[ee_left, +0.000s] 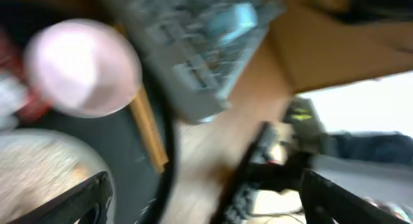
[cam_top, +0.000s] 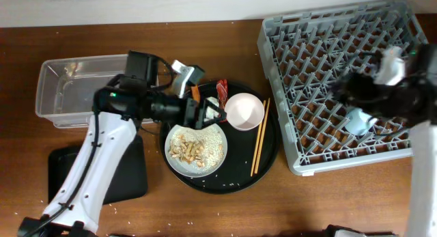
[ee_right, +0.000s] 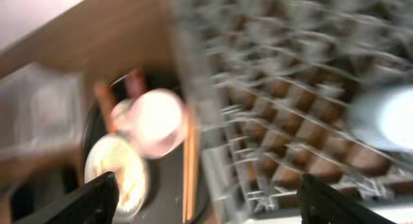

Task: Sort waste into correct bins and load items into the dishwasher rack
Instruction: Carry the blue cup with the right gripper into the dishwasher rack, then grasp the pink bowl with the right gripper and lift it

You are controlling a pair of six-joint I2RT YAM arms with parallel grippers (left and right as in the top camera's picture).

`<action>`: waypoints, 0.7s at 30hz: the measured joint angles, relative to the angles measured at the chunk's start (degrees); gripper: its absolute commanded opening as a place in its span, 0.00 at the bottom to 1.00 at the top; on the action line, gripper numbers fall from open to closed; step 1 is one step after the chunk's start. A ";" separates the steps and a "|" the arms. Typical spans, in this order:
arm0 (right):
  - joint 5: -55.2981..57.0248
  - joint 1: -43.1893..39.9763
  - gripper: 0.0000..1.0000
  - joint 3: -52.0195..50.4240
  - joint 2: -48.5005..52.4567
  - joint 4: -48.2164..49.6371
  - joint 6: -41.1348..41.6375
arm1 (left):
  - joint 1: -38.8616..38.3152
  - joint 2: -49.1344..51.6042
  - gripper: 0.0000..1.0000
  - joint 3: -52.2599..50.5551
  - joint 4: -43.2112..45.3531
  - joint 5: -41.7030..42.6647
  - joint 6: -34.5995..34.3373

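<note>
Dishwasher rack (cam_top: 321, 59), grey, at right of tabletop (cam_top: 225, 210); light-blue cup (cam_top: 358, 121) inside it, toward the near edge. Right gripper (ee_right: 208, 185) over the rack, fingers spread wide, holding nothing. Round black tray (cam_top: 270, 162), centre, carrying: grey plate (cam_top: 217, 165) with rice (cam_top: 205, 138) and beige scraps (cam_top: 184, 149); pink-white bowl (cam_top: 244, 111); chopsticks (cam_top: 260, 138) just right of the bowl; red wrapper (cam_top: 222, 87) and carrot (cam_top: 195, 92) at far rim. Left gripper (ee_left: 205, 179) over the plate, fingers spread, empty. Clear tub (cam_top: 75, 87), far left. Black rectangular tray (cam_top: 61, 175), near left.
</note>
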 measured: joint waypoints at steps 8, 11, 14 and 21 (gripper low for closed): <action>20.76 35.50 0.50 -1.92 19.98 6.25 11.47 | 5.88 -9.73 0.99 4.26 -16.35 -38.14 -9.66; 22.58 35.43 0.41 -2.29 33.86 10.47 14.75 | 6.75 -25.05 0.99 5.68 -18.58 -49.48 -10.01; 22.99 35.43 0.07 -2.29 38.80 12.66 15.39 | 6.75 -30.18 0.99 5.79 -18.67 -53.59 -10.01; 23.17 35.04 0.04 -2.27 31.47 10.54 15.56 | 6.75 -30.38 0.99 5.79 -19.04 -54.21 -10.01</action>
